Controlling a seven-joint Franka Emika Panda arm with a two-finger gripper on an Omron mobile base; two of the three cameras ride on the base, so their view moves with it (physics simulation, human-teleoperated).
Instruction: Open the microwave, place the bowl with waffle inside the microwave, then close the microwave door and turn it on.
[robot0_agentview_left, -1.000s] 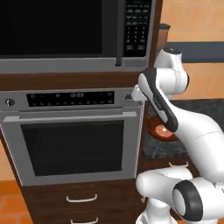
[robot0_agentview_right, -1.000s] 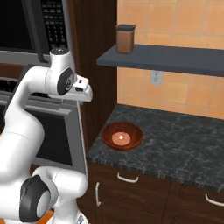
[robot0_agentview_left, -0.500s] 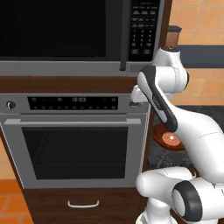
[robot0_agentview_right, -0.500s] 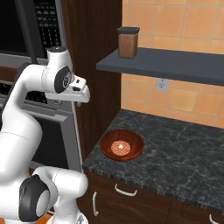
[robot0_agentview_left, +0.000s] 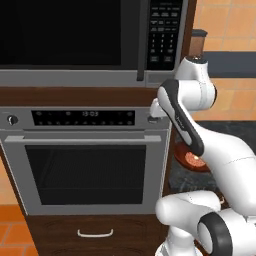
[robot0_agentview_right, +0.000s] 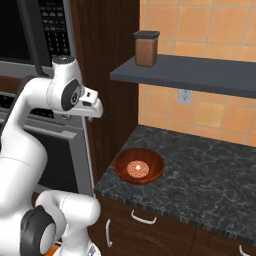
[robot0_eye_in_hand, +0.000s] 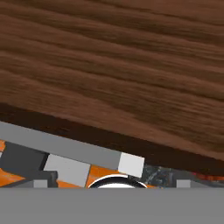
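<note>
claw: sits wide open with nothing in it, up near the top right corner of the oven (robot0_agentview_left: 90, 165), pointed at the dark wood cabinet side (robot0_eye_in_hand: 122, 65)
arm: white, bends up from the base and folds back over in front of that wood panel (robot0_agentview_right: 107, 75) between oven and bench
microwave (robot0_agentview_left: 90, 40): built in right above the oven, keypad (robot0_agentview_left: 164, 32) on its right side
microwave door (robot0_agentview_left: 65, 32): shut, big dark glass, looks flush with the frame
bowl (robot0_agentview_right: 139, 166): reddish-brown, sitting on the dark speckled bench (robot0_agentview_right: 200, 175) near its left end, just beside the wood panel, well apart from the claw
waffle (robot0_agentview_right: 138, 168): small pale disc lying in the middle of the bowl
shelf (robot0_agentview_right: 190, 75): grey, on the tiled wall above the bench, brown canister (robot0_agentview_right: 146, 48) with a dark lid standing at its left end
drawers: below the bench, white handles (robot0_agentview_right: 143, 218)
</note>
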